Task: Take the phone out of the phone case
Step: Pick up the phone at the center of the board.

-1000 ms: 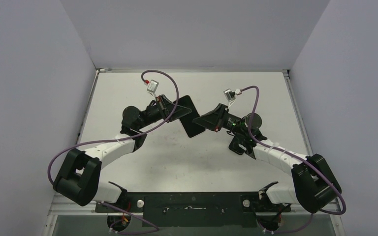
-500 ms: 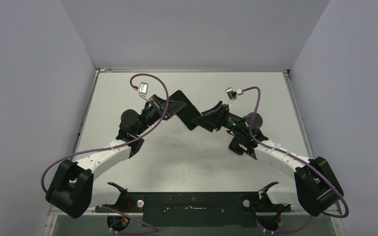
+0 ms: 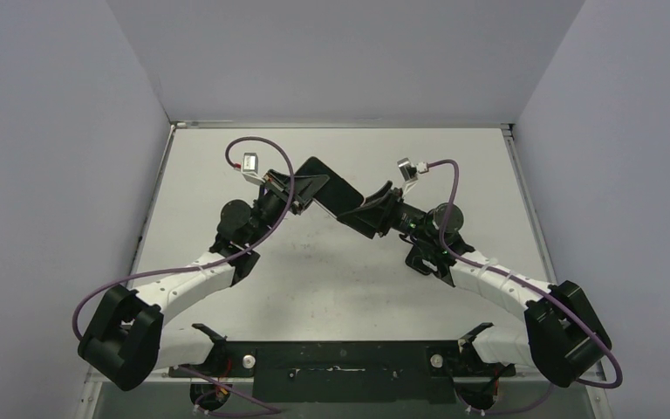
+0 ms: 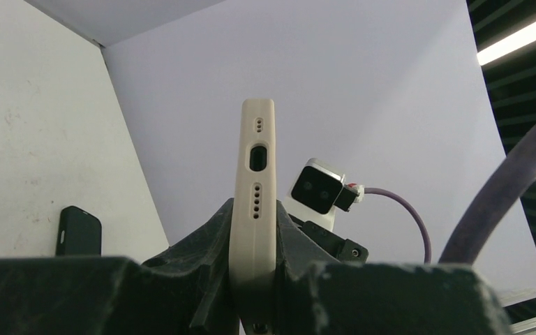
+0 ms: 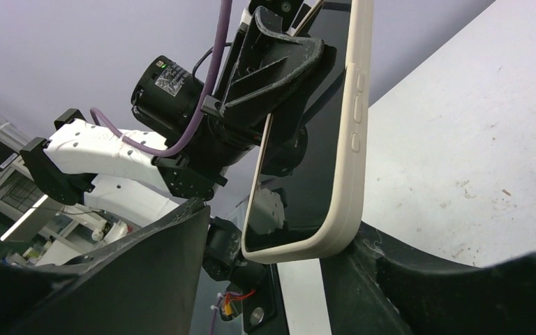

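Both arms are extended from the near edge of the tabletop (image 3: 340, 288) toward its middle. Between them the phone (image 3: 336, 185) is held off the surface, over the far half, and is seated in its cream case (image 4: 254, 174). The case is clamped across its two faces by the left gripper (image 3: 307, 188), with a finger (image 4: 294, 246) pressed on each side and the port end pointing back toward it. The right gripper (image 5: 283, 234) is set around one corner of the case with its jaws apart. One finger is seen against the case's edge, and the other is held clear of the screen.
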Controlling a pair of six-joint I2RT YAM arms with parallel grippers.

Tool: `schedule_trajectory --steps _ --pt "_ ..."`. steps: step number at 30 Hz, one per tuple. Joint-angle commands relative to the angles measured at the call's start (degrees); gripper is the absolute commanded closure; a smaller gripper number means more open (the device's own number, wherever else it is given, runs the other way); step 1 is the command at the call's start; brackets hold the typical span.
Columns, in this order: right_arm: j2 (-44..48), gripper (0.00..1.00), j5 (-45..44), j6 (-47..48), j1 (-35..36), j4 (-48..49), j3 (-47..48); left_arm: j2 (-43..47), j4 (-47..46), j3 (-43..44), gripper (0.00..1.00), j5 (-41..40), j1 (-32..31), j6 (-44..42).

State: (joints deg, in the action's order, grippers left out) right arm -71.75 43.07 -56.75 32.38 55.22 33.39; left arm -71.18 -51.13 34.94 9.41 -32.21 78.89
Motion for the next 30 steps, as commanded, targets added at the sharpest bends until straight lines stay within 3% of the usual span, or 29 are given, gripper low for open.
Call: schedule_trajectory --steps 1,9,16,23,30 --pt "0.6 0.45 -0.5 3.2 0.8 3.6 0.8 2.3 -4.3 0.5 1.00 -3.6 -0.7 2.5" --pt "1.2 0.58 0.3 7.3 1.8 2.4 0.8 3.2 1.9 0.9 1.00 -4.1 -0.8 3.9" --pt "1.8 0.81 1.4 13.5 2.7 -2.6 2.0 2.7 4.4 1.5 1.00 -2.7 -0.6 6.1" --pt "1.9 0.82 2.5 28.0 5.6 -15.3 6.1 2.3 7.5 1.8 1.00 -0.4 0.5 7.8" --pt "3.0 0.82 0.5 40.4 7.3 -13.9 3.3 2.4 7.8 1.4 1.00 1.3 1.1 9.5"
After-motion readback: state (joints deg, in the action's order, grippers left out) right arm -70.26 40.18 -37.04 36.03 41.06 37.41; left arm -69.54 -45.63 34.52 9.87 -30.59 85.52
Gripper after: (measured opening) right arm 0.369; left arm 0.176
